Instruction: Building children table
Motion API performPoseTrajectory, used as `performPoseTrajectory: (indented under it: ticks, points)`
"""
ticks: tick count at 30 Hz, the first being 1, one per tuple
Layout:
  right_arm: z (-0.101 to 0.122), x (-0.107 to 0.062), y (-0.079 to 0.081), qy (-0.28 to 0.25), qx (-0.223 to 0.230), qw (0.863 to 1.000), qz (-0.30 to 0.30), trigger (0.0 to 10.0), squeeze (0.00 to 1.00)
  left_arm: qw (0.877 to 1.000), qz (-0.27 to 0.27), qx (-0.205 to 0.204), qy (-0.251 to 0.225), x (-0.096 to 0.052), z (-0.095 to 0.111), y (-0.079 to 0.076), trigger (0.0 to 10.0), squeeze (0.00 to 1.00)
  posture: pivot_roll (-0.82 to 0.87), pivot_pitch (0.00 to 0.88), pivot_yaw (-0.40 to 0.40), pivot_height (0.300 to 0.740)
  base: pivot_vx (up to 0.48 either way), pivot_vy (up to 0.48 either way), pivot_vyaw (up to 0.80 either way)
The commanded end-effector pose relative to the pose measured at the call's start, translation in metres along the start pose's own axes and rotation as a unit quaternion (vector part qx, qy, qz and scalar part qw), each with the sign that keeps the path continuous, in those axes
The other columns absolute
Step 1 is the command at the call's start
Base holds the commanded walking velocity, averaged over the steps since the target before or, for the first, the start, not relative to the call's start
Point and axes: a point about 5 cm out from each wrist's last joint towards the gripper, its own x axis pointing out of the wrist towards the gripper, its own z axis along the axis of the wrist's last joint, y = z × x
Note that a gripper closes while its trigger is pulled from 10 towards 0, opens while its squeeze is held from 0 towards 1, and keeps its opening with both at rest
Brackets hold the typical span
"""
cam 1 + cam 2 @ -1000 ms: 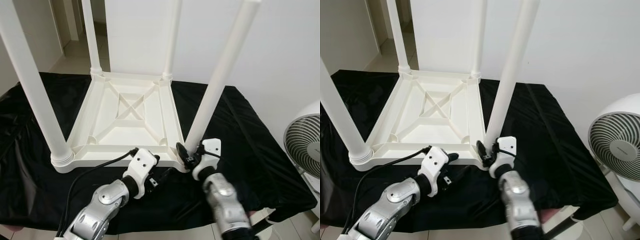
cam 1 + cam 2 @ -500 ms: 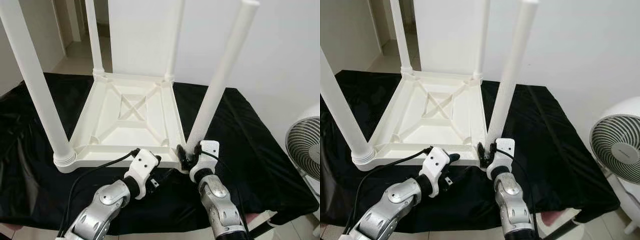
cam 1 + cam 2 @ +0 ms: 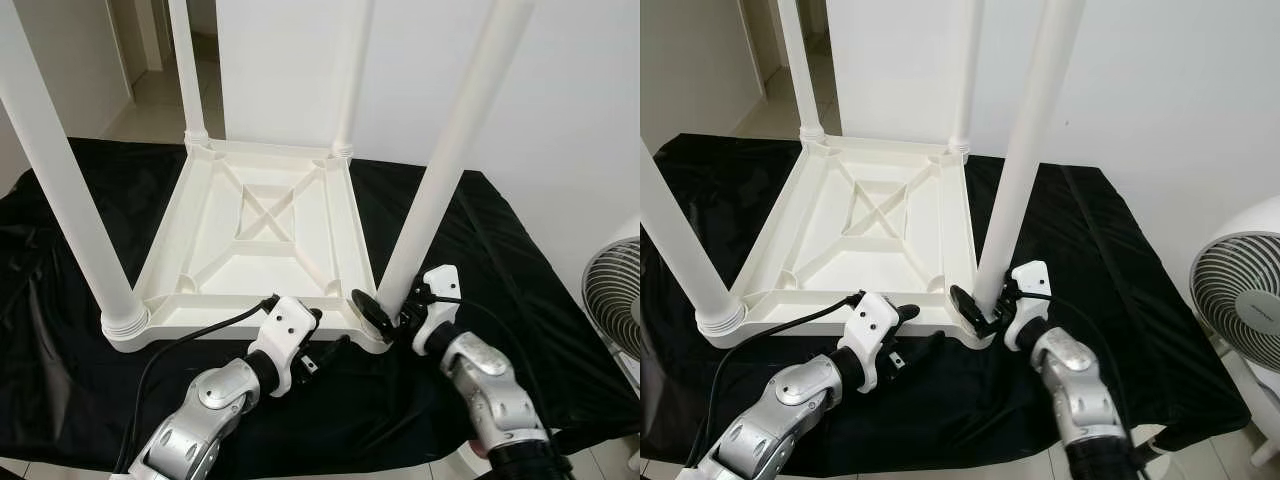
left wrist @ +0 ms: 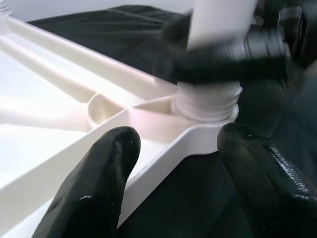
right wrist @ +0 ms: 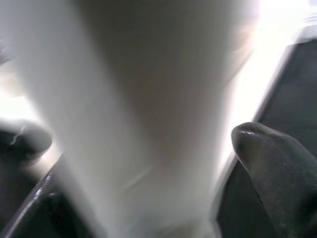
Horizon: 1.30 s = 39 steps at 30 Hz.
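**Right gripper at base of near-right leg; arm swung out to the side**

The white table (image 3: 265,235) lay upside down on the black cloth (image 3: 500,290), underside ribs facing up, four legs pointing upward. It sat toward the middle-left of the cloth.

The near-right leg (image 3: 440,180) stood in its corner socket (image 4: 205,101), leaning a little toward the robot's right. The threaded collar at its foot showed above the socket in the left wrist view.

The right gripper (image 3: 392,312) sat at the very base of that leg, its two black fingers spread around the tube, one on each side. Whether the pads actually touched the plastic could not be told; the right wrist view was blurred, with the leg close up and one finger (image 5: 270,163) beside it.

Against half a second before, the right forearm had swung outward to the robot's right, so the wrist approached the leg from the side instead of from straight in front. The fingers stayed at the same spot on the leg.

The left gripper (image 3: 318,355) stayed low by the near edge of the tabletop, beside the same corner, fingers (image 4: 94,183) apart and holding nothing. Its black cable (image 3: 190,335) ran over the rim.

A white fan (image 3: 1245,300) stood on the floor beyond the right end of the cloth.
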Motion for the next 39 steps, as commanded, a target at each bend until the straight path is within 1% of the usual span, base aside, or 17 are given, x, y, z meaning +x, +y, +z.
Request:
performPoseTrajectory:
  ticks: [1, 4, 5, 6, 7, 10, 19, 23, 25, 27, 28, 29, 31, 34, 35, 38, 39]
  points:
    - [-0.005, 0.001, 0.000, 0.016, -0.010, 0.999, 0.036, 10.0, 0.00, 0.999, -0.034, 0.005, 0.004, 0.000, -0.001, -0.003, 10.0, 0.00, 0.04, 0.000, -0.066, 0.740, 0.000, 0.000, 0.00]
    - [-0.007, 0.004, 0.000, 0.023, -0.018, 0.998, 0.056, 10.0, 0.00, 0.999, -0.034, 0.005, 0.003, 0.000, -0.001, -0.004, 10.0, 0.00, 0.04, 0.000, -0.066, 0.740, 0.000, 0.000, 0.00]
    - [-0.008, 0.005, 0.000, 0.026, -0.017, 0.997, 0.065, 0.3, 0.00, 0.999, -0.033, 0.005, 0.003, 0.000, -0.001, -0.004, 10.0, 0.00, 0.04, 0.000, -0.066, 0.740, 0.000, 0.000, 0.00]
    - [-0.008, 0.005, 0.000, 0.026, -0.017, 0.997, 0.065, 0.3, 0.00, 0.999, -0.033, 0.005, 0.003, 0.000, -0.001, -0.004, 10.0, 0.00, 0.04, 0.000, -0.066, 0.740, 0.000, 0.000, 0.00]
    - [-0.009, 0.007, 0.000, 0.027, -0.019, 0.997, 0.074, 0.0, 0.00, 0.999, -0.033, 0.005, 0.003, 0.000, -0.001, -0.005, 10.0, 0.00, 0.04, 0.000, -0.069, 0.740, 0.000, 0.000, 0.00]
    - [-0.009, 0.007, 0.000, 0.026, -0.016, 0.995, 0.095, 0.0, 0.00, 1.000, -0.030, 0.004, 0.004, -0.002, -0.002, -0.006, 10.0, 0.00, 0.05, 0.000, -0.071, 0.740, 0.000, 0.000, 0.00]
    - [-0.013, 0.004, -0.004, 0.028, -0.011, 0.996, 0.089, 0.0, 0.00, 1.000, -0.029, 0.002, 0.005, -0.003, -0.002, -0.006, 10.0, 0.00, 0.04, 0.000, -0.066, 0.740, 0.000, 0.000, 0.00]
    - [-0.015, 0.003, -0.010, 0.024, -0.004, 1.000, 0.020, 0.0, 0.00, 0.999, -0.033, 0.001, 0.005, -0.002, -0.002, -0.007, 10.0, 0.00, 0.03, 0.000, -0.062, 0.740, 0.000, 0.000, 0.00]
    - [-0.012, 0.004, -0.010, 0.004, 0.035, 0.999, -0.012, 0.0, 0.00, 0.999, -0.035, 0.000, 0.005, -0.002, -0.001, -0.008, 10.0, 0.00, 0.03, 0.003, -0.062, 0.740, 0.000, 0.000, 0.00]
    - [-0.012, 0.003, -0.010, 0.000, 0.042, 0.999, -0.028, 0.0, 0.00, 0.999, -0.035, 0.000, 0.005, -0.002, -0.001, -0.008, 10.0, 0.00, 0.03, 0.007, -0.061, 0.740, 0.000, 0.000, 0.00]
    - [-0.011, 0.003, -0.010, -0.005, 0.053, 0.996, -0.068, 0.0, 0.00, 0.999, -0.036, -0.001, 0.006, -0.002, -0.002, -0.008, 10.0, 0.00, 0.03, 0.009, -0.060, 0.740, 0.000, 0.000, 0.00]
    - [-0.011, 0.003, -0.010, -0.005, 0.053, 0.996, -0.068, 0.0, 0.00, 0.999, -0.036, -0.001, 0.006, -0.002, -0.002, -0.008, 10.0, 0.00, 0.03, 0.009, -0.060, 0.740, 0.000, 0.000, 0.00]
    - [-0.010, 0.002, -0.009, -0.008, 0.058, 0.991, -0.116, 0.0, 0.00, 0.999, -0.036, -0.002, 0.007, -0.003, -0.002, -0.008, 10.0, 0.00, 0.02, 0.014, -0.058, 0.740, 0.000, 0.000, 0.00]
    - [-0.011, 0.001, -0.004, -0.001, 0.066, 0.977, -0.200, 0.0, 0.00, 0.999, -0.037, -0.004, 0.007, -0.003, -0.002, -0.009, 10.0, 0.00, 0.02, 0.021, -0.059, 0.740, 0.000, 0.000, 0.00]
    - [-0.011, 0.001, -0.004, -0.001, 0.066, 0.977, -0.200, 0.0, 0.00, 0.999, -0.037, -0.004, 0.007, -0.003, -0.002, -0.009, 10.0, 0.00, 0.02, 0.021, -0.059, 0.740, 0.000, 0.000, 0.00]
    - [-0.013, 0.003, 0.002, 0.003, 0.075, 0.957, -0.281, 0.0, 0.00, 0.999, -0.038, -0.005, 0.006, -0.002, -0.002, -0.010, 10.0, 0.00, 0.02, 0.024, -0.060, 0.740, 0.000, 0.000, 0.00]
    - [-0.013, 0.003, 0.002, 0.003, 0.075, 0.957, -0.281, 0.0, 0.00, 0.999, -0.038, -0.005, 0.006, -0.002, -0.002, -0.010, 10.0, 0.00, 0.02, 0.024, -0.060, 0.740, 0.000, 0.000, 0.00]
